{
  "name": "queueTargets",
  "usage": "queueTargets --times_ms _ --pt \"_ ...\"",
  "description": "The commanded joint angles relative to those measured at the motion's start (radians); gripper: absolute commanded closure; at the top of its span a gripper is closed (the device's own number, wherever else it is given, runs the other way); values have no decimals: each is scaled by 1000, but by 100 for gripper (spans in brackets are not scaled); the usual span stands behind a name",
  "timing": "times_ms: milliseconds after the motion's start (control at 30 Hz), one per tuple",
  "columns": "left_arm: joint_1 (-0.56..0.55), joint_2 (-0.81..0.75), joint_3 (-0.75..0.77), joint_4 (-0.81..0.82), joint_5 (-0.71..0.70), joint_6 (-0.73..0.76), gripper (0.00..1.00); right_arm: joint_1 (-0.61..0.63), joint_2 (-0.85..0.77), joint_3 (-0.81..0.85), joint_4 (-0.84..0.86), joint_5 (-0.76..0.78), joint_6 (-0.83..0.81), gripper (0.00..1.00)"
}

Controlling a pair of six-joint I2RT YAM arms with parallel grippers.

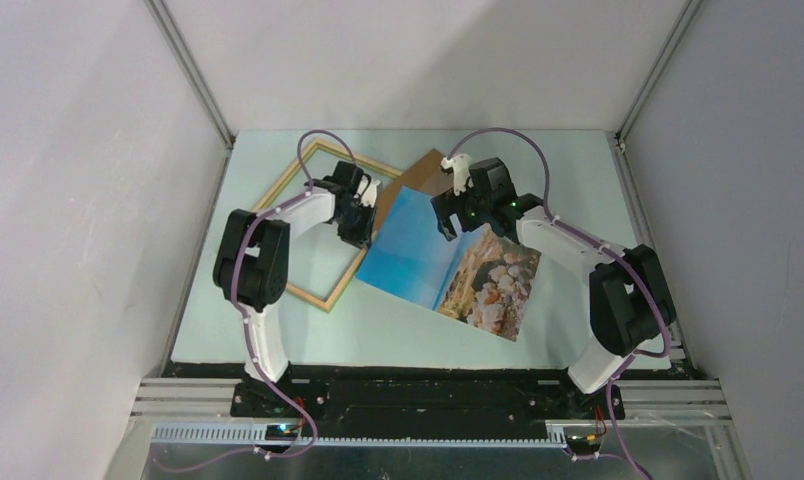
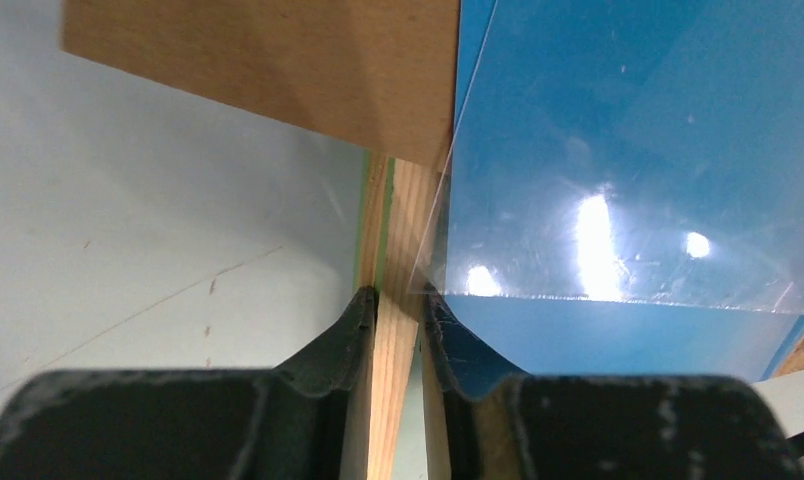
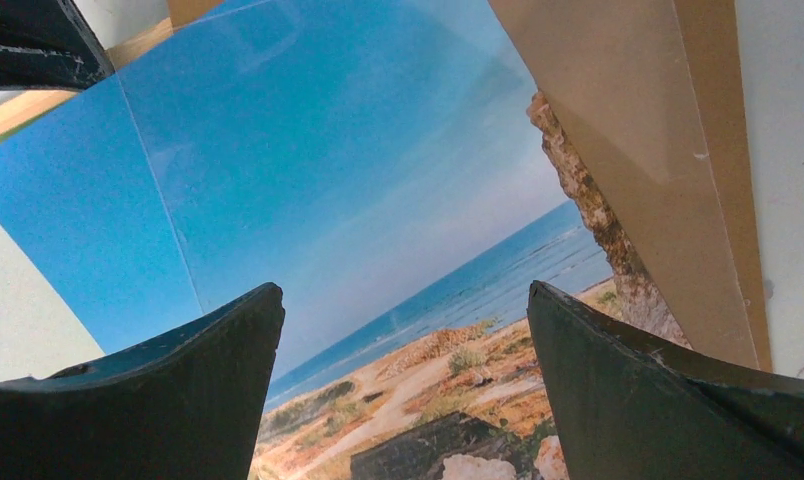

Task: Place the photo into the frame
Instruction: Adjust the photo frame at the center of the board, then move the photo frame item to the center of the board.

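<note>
The frame (image 1: 283,178) lies at the left of the table, pale wood side up. My left gripper (image 1: 363,225) is shut on its right rail (image 2: 403,230), one finger on each side, with a green edge showing. The photo (image 1: 448,265) lies picture side up in the middle of the table, its left edge against that rail. It also shows in the left wrist view (image 2: 628,340). My right gripper (image 1: 456,215) is open and empty well above the photo (image 3: 378,200), its fingers (image 3: 598,370) spread wide over the sky part.
A brown backing board (image 1: 423,175) lies at the back, partly under the photo, and shows in the left wrist view (image 2: 278,60) and the right wrist view (image 3: 658,150). A clear glossy sheet (image 2: 628,150) lies over the photo's sky part. Grey walls enclose the table.
</note>
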Motion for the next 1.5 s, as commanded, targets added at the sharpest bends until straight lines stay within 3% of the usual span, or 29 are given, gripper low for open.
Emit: queueTargets --times_ms 0,300,633,900,1167,1467 --pt "-31 51 76 30 60 -111 100 -16 -14 -2 37 -11 -13 4" --pt "-22 23 51 32 -44 -163 100 -21 -19 -12 52 -13 -11 4" --pt "107 -43 -55 55 -63 -205 100 8 8 10 118 25 -25 4" --pt "130 -46 -117 94 -6 -245 100 87 149 161 130 44 -16 3" --pt "128 -43 -131 139 69 -292 100 129 340 413 64 23 34 4" --pt "128 -50 -164 199 160 -328 100 198 450 492 48 50 11 3"
